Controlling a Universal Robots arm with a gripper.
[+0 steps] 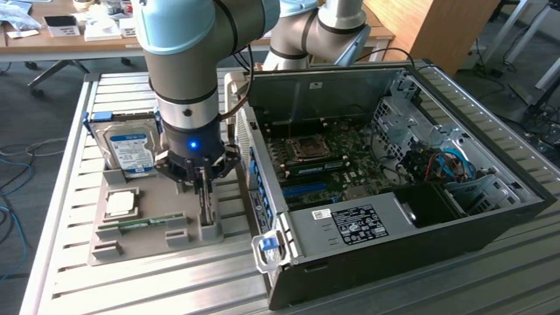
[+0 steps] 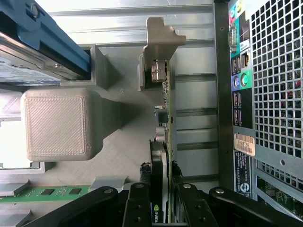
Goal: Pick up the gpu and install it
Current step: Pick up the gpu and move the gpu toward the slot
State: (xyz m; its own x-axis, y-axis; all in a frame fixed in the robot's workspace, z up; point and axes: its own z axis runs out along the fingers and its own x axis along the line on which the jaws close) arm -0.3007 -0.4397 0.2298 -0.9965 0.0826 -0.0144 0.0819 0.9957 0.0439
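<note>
The claw is clamped on the gpu, its fingers pressing both faces of the card, which stands on edge in slots along the grey holder's edge nearest the open case, on the bench.

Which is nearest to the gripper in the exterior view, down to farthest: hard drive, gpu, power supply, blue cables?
1. gpu, right at the gripper, upright in the holder.
2. hard drive, toward the exterior view's left.
3. power supply, inside the case, exterior view's right.
4. blue cables, at the case's far right.
</note>
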